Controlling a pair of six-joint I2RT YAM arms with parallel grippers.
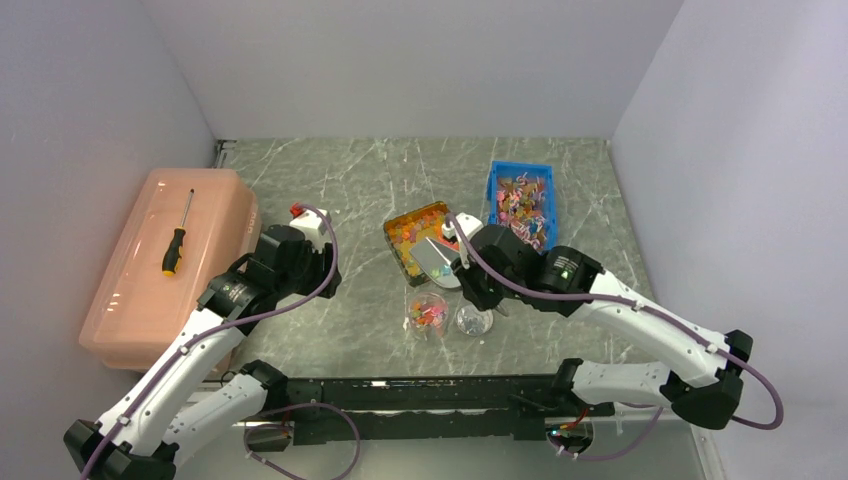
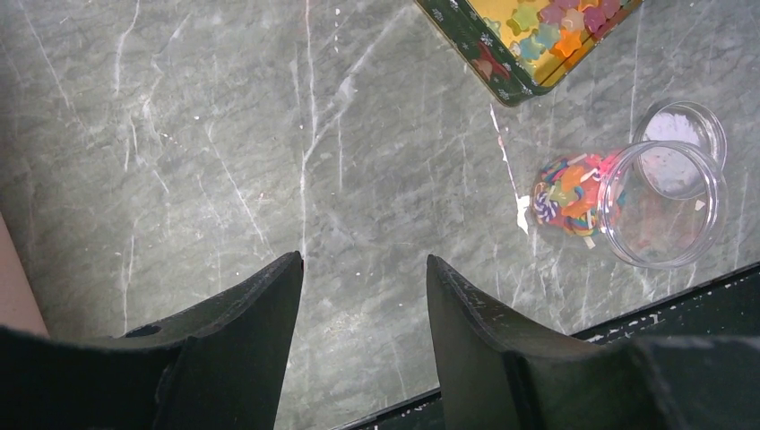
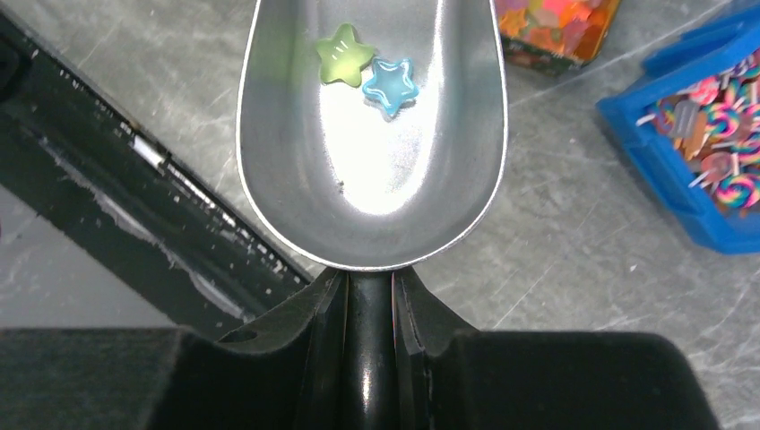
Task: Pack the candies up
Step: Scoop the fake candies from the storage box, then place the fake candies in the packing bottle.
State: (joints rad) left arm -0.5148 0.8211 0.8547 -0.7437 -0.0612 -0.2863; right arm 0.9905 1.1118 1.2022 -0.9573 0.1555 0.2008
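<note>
- My right gripper (image 3: 368, 300) is clamped on the metal scoop (image 3: 376, 170), two star candies (image 3: 344, 54) aboard.
- Left gripper (image 2: 363, 305) apart, empty.
- Clear jar (image 2: 721, 202) maybe a third full; tin (image 2: 466, 54) holds plenty more.

A pink lidded storage box (image 1: 130, 290) stands at the left edge of the grey marbled desk (image 1: 340, 180). A screwdriver (image 1: 177, 243) with a black-and-yellow handle lies on its lid, handle toward the near side.

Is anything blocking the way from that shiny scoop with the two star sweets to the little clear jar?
Nothing visible does. The right tool holds the scoop with two star candies beyond the jar, whose mouth is open; only bare table lies between them.
</note>
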